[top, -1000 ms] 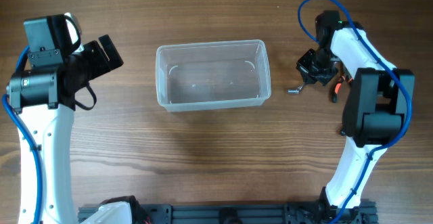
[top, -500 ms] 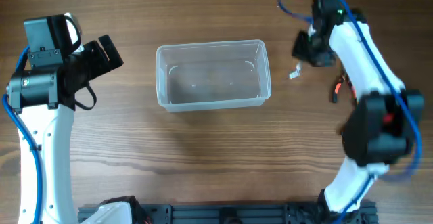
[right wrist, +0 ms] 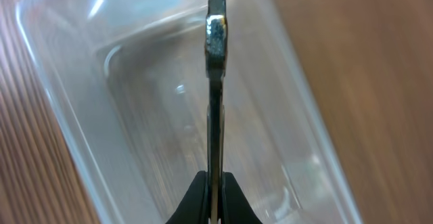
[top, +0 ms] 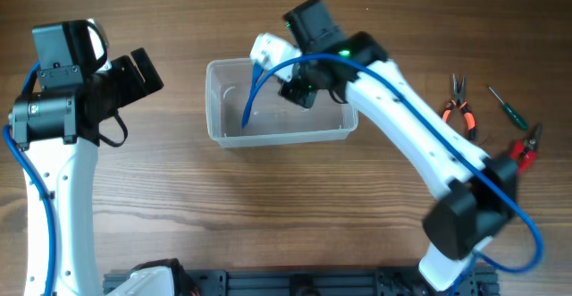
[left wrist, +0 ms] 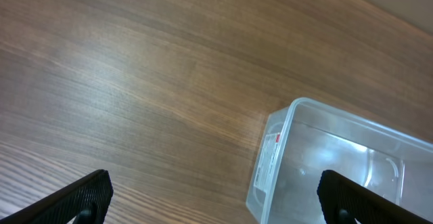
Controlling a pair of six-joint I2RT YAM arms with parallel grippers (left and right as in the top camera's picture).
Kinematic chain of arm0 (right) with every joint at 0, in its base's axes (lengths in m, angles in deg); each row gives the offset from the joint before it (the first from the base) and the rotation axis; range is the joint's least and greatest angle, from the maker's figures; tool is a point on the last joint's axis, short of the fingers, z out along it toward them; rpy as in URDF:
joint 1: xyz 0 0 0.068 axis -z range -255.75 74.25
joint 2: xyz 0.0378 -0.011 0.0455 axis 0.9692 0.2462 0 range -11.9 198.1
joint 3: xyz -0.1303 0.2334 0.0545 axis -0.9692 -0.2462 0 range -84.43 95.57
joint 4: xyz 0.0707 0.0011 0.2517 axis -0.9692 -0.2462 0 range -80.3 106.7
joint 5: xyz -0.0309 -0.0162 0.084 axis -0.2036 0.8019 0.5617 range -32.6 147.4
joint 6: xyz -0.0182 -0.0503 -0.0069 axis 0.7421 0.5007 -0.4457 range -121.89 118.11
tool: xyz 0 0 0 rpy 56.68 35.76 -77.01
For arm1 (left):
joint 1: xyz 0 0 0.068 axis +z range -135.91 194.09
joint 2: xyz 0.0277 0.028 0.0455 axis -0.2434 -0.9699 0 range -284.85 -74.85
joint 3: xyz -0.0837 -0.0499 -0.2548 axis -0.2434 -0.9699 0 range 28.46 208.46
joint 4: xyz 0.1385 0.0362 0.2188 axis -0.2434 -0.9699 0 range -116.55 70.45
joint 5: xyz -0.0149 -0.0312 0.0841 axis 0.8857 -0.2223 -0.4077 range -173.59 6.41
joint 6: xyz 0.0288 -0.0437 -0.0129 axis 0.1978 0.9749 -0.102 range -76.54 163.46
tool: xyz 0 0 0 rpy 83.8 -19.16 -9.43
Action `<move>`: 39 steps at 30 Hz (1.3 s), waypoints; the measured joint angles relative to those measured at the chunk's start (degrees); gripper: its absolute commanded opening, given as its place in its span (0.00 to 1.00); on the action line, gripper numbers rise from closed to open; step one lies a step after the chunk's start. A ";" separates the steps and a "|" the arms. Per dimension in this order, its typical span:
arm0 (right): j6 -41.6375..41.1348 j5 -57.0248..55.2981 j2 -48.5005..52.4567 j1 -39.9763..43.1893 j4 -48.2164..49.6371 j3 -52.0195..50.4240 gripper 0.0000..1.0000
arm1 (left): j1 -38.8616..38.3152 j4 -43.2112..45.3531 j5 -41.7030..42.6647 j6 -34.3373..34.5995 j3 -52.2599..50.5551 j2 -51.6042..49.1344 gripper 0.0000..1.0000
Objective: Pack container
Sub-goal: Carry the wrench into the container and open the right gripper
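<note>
The clear plastic container (top: 279, 133) sits at the table's middle, with nothing lying in it. My right gripper (top: 299, 90) hangs over its inside, shut on a thin flat metal tool (right wrist: 215, 82) seen edge-on in the right wrist view, pointing down over the container (right wrist: 135, 149). My left gripper (top: 143, 71) is open and empty, left of the container. In the left wrist view the container's left end (left wrist: 284, 156) lies between the two fingertips (left wrist: 216, 197), further off.
Orange-handled pliers (top: 458, 108), a green screwdriver (top: 507, 106) and red-handled pliers (top: 525, 146) lie on the wooden table at the right. The right arm stretches across from lower right to the container.
My right arm has swung left from the tool pile to above the container, carrying the metal tool. The left arm has not moved.
</note>
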State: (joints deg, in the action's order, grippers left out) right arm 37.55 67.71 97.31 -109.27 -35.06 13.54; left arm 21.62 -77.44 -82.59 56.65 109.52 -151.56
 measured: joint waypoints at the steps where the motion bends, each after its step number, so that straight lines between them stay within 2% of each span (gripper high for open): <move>1: 3.41 0.90 2.40 0.09 0.28 0.00 0.05 | 0.00 -0.31 0.00 0.00 0.00 0.00 1.00; 4: 8.63 1.97 8.24 0.24 0.28 -0.02 0.06 | 0.00 -0.44 0.00 0.00 0.00 0.00 1.00; 9: 11.28 2.60 14.16 0.24 0.22 -0.11 0.08 | 0.00 -0.44 0.00 0.00 0.00 0.00 1.00; 11: 11.67 2.69 14.99 0.24 0.17 -0.13 0.27 | 0.00 -0.44 0.00 0.00 0.00 0.00 1.00; 13: 12.04 2.82 15.08 0.24 0.17 -0.13 0.38 | 0.00 -0.44 0.00 0.00 0.00 0.00 1.00; 14: 11.76 2.84 15.08 0.24 0.20 -0.13 0.52 | 0.00 -0.44 0.00 0.00 0.00 0.00 1.00; 18: 7.89 2.97 15.08 0.24 0.11 -0.11 0.54 | 0.00 -0.44 0.02 0.00 0.00 0.00 1.00; 21: 1.68 2.27 15.02 0.24 -0.04 -0.02 0.55 | 0.00 -0.44 0.00 0.00 0.00 0.00 1.00; 24: -6.82 -1.25 13.81 0.33 -1.64 1.53 0.61 | 0.00 -0.44 0.00 0.00 0.00 0.00 1.00; 25: -10.36 -3.13 12.57 0.50 -2.25 2.43 0.65 | 0.00 -0.44 0.00 0.00 0.00 0.00 1.00; 26: -14.23 -5.29 10.62 0.87 -2.60 3.32 0.83 | 0.00 -0.44 0.00 0.00 0.00 0.00 1.00; 27: -17.75 -7.37 7.98 1.53 -2.67 4.04 0.97 | 0.00 -0.44 0.00 0.00 0.00 0.00 1.00; 28: -22.91 -10.51 3.74 2.84 -2.78 4.87 1.00 | 0.00 -0.44 0.00 0.00 0.00 0.00 1.00; 32: -39.45 -16.63 -10.12 12.66 -5.99 7.30 1.00 | 0.00 -0.46 0.02 0.00 0.00 0.00 1.00; 35: -49.48 -19.52 -16.37 26.77 -15.52 8.37 1.00 | 0.00 -0.87 0.00 0.00 0.00 0.00 1.00; 37: -53.00 -20.65 -16.39 34.95 -20.70 7.63 1.00 | 0.00 -1.14 0.02 0.00 0.00 0.00 1.00; 39: -54.42 -20.41 -15.96 39.39 -21.24 4.39 1.00 | 0.00 -1.11 0.02 0.00 0.00 0.00 1.00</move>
State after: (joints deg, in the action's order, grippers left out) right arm -16.88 47.30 81.35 -69.88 -56.31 17.94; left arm 21.62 -78.56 -82.57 56.65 109.52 -151.56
